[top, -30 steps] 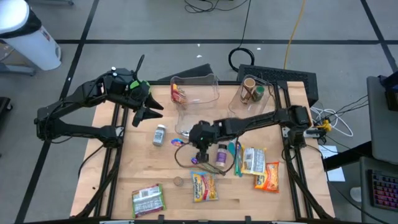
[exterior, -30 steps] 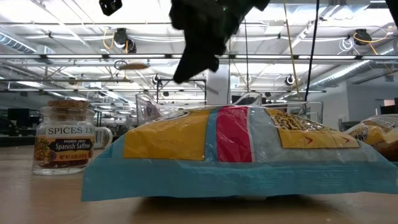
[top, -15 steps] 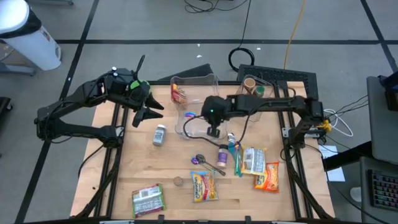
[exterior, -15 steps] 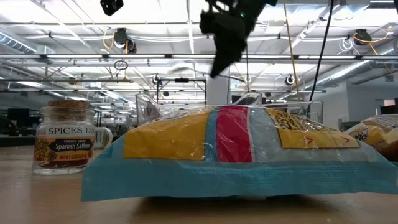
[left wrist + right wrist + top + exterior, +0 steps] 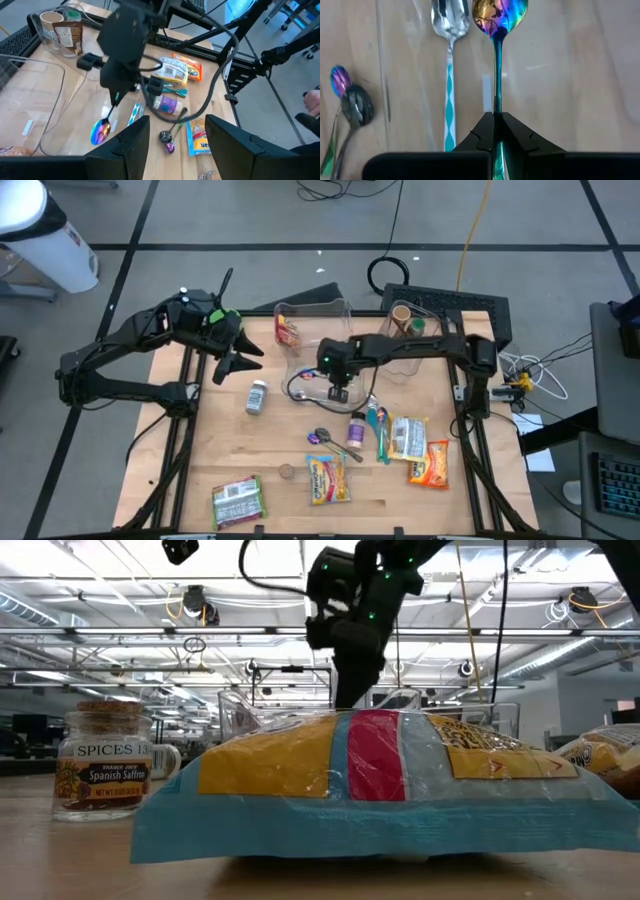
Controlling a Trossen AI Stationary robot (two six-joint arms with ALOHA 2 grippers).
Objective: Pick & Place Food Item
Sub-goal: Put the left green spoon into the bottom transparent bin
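Fingers of my right gripper point(image 5: 496, 131) are pinched tight on the thin handle of an iridescent spoon point(image 5: 499, 14), and only my right wrist view shows that grip plainly: the stem runs straight up from between the dark pads to a glossy bowl shimmering gold, blue and violet. From above, the same gripper point(image 5: 339, 392) hangs over the middle of the table point(image 5: 200, 460), at about six o'clock from the clear plastic bin point(image 5: 313, 330), and the spoon itself is too slim to make out there. My left wrist view catches it from the side instead, the rainbow bowl point(image 5: 100, 132) low over the pale wood grain.

Beside it lies a silver spoon point(image 5: 449, 20) with a teal diamond-patterned handle, flat in the clear plastic bin. At roughly eight o'clock in the wrist picture sit two small dark spoons point(image 5: 350, 97), rounded and shiny.

The low view adds what the others lack: a crinkly yellow, red and blue snack bag point(image 5: 380, 785) filling the foreground, and a cork-topped glass saffron jar point(image 5: 103, 772) at nine o'clock from it.

My left gripper point(image 5: 240, 352) waits near the table's ten o'clock corner, fingers parted and, as far as I can judge, holding nothing.
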